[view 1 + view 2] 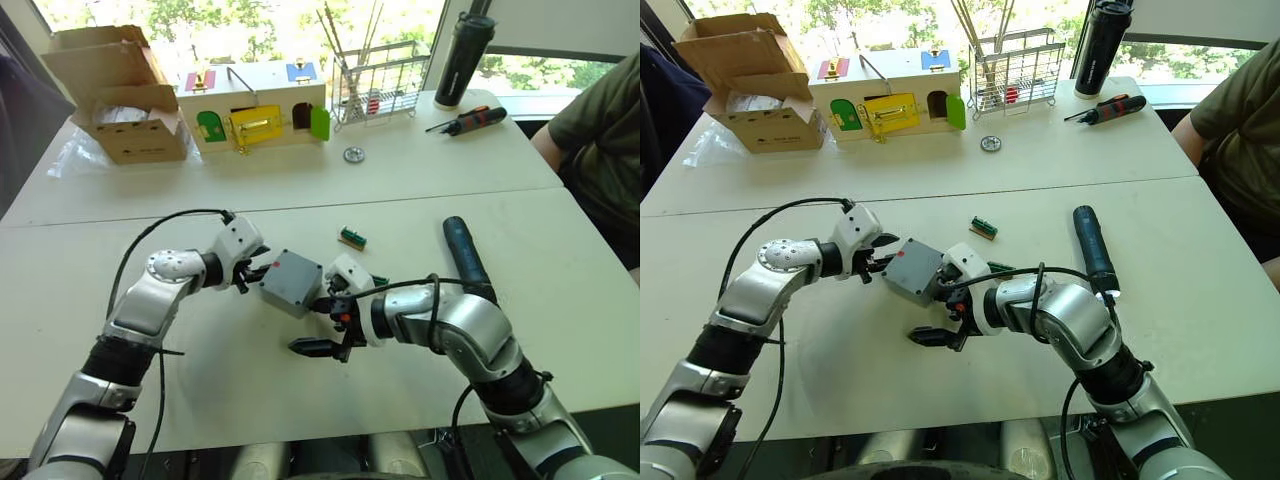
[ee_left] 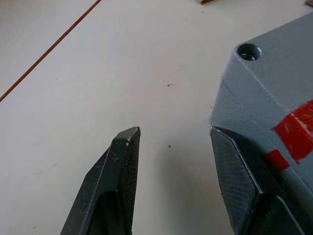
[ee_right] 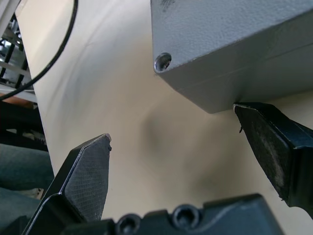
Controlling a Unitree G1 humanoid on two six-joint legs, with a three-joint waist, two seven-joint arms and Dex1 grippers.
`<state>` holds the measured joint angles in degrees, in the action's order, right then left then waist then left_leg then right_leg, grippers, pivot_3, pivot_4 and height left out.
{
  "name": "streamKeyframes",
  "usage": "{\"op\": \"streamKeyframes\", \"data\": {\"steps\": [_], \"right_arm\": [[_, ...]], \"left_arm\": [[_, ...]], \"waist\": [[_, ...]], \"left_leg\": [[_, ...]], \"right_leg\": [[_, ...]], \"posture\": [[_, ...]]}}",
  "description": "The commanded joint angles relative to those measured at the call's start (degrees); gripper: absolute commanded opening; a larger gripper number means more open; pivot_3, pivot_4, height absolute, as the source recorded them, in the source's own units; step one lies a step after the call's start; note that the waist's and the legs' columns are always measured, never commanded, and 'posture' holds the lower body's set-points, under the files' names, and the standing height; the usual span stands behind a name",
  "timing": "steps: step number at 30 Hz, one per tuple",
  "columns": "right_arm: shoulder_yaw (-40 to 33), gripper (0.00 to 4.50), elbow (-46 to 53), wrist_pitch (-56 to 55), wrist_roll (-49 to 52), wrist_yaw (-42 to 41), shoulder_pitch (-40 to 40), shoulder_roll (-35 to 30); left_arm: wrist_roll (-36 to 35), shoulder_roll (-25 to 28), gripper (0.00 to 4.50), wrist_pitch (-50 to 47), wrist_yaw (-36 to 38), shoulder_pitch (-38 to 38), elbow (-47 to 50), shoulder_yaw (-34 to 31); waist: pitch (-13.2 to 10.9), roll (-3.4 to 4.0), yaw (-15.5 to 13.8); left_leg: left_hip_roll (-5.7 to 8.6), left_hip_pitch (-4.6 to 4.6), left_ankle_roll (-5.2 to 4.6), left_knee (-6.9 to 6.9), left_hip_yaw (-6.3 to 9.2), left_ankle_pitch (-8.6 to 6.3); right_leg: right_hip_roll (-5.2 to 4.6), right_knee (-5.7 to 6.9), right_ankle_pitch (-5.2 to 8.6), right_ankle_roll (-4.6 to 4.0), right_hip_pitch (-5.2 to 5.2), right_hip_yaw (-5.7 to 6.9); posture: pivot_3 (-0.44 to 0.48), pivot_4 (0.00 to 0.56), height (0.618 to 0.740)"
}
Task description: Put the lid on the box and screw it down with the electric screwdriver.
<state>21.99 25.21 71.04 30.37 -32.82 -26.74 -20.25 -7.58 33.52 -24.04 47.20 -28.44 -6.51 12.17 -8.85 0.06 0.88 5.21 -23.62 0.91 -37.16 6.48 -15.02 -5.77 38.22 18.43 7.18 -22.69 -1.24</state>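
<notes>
Grey, the box (image 1: 291,282) sat lidded between both spread grippers, left gripper (image 1: 250,277) and right gripper (image 1: 322,325) touching it; moving the box seemed next.

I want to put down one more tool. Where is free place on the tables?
Bare: near table left of the left gripper, and between box and electric screwdriver. Crowded: the far table's back edge, from cardboard box to black bottle.

White tables (image 1: 300,190) stand before sunlit windows (image 1: 260,25).
</notes>
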Motion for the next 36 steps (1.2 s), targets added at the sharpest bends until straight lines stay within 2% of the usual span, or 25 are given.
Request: {"op": "streamKeyframes", "data": {"steps": [1, 6, 9, 12, 18, 25, 29, 36], "right_arm": [[-1.7, 4.47, 3.4, 0.5, 0.9, 1.1, -0.1, 0.0], [-6.4, 4.47, 8.5, 0.3, 2.9, -1.2, -0.4, -6.3], [-5.6, 4.47, 10.0, -4.8, 1.0, -4.9, -1.0, -13.1], [-3.3, 4.47, 6.4, -11.4, -3.2, -7.1, -2.5, -17.3], [0.9, 4.47, -4.9, -21.5, -9.6, -10.0, -6.5, -15.4], [4.5, 4.47, -12.8, -27.4, -13.8, -13.4, -8.6, -11.3], [4.6, 4.47, -13.2, -27.9, -14.3, -14.7, -8.1, -10.4], [3.1, 4.47, -8.4, -23.9, -12.9, -14.2, -5.9, -8.8]], "left_arm": [[2.4, 1.3, 2.3, 3.8, 0.3, -2.2, -3.5, -1.0], [1.3, 5.3, 2.3, 3.9, 3.0, -1.6, -3.7, -4.1], [-1.5, 8.9, 2.3, 0.2, 6.8, 1.8, 2.1, -5.8], [-5.2, 11.9, 2.3, -5.0, 9.9, 6.9, 10.0, -7.5], [-9.4, 13.6, 2.3, -11.9, 9.8, 14.0, 19.2, -9.6], [-9.7, 10.2, 2.3, -13.6, 5.4, 14.2, 21.1, -9.4], [-9.1, 7.9, 2.3, -13.1, 3.1, 13.0, 20.1, -8.7], [-6.8, 4.9, 2.3, -10.7, 0.9, 9.7, 16.0, -6.9]], "waist": [[0.0, 0.0, 0.1], [0.0, 0.0, 0.1], [0.0, 0.0, 0.1], [0.0, 0.0, 0.2], [0.0, 0.0, -0.1], [0.0, 0.0, -0.1], [0.0, 0.0, -0.2], [0.0, 0.0, -0.2]], "left_leg": [[0.0, 0.0, 0.0, 0.0, 0.0, 0.0], [0.01, 0.0, 0.0, 0.01, 0.0, 0.0], [0.01, 0.0, -0.01, 0.04, 0.0, 0.0], [0.0, 0.0, -0.02, 0.08, -0.02, -0.01], [-0.04, 0.0, -0.01, 0.05, -0.01, -0.01], [-0.02, 0.0, 0.0, 0.03, 0.01, 0.0], [-0.02, 0.0, 0.01, 0.03, 0.01, 0.0], [0.0, 0.0, 0.01, 0.02, 0.01, 0.01]], "right_leg": [[0.0, 0.0, 0.0, 0.0, -0.01, 0.0], [-0.01, 0.01, 0.0, 0.0, -0.03, -0.01], [-0.04, 0.0, 0.0, 0.0, -0.04, -0.01], [-0.08, -0.02, 0.0, 0.0, -0.03, -0.02], [-0.06, 0.0, 0.0, 0.0, -0.02, -0.07], [-0.08, -0.02, 0.0, 0.0, 0.02, -0.04], [-0.07, -0.02, 0.0, 0.0, 0.01, -0.02], [-0.07, -0.02, 0.0, 0.0, 0.02, 0.0]], "posture": [[0.0, 0.15, 0.74], [0.0, 0.15, 0.74], [0.0, 0.15, 0.74], [0.0, 0.15, 0.74], [0.0, 0.15, 0.74], [0.0, 0.15, 0.74], [0.0, 0.15, 0.74], [0.0, 0.15, 0.74]]}}
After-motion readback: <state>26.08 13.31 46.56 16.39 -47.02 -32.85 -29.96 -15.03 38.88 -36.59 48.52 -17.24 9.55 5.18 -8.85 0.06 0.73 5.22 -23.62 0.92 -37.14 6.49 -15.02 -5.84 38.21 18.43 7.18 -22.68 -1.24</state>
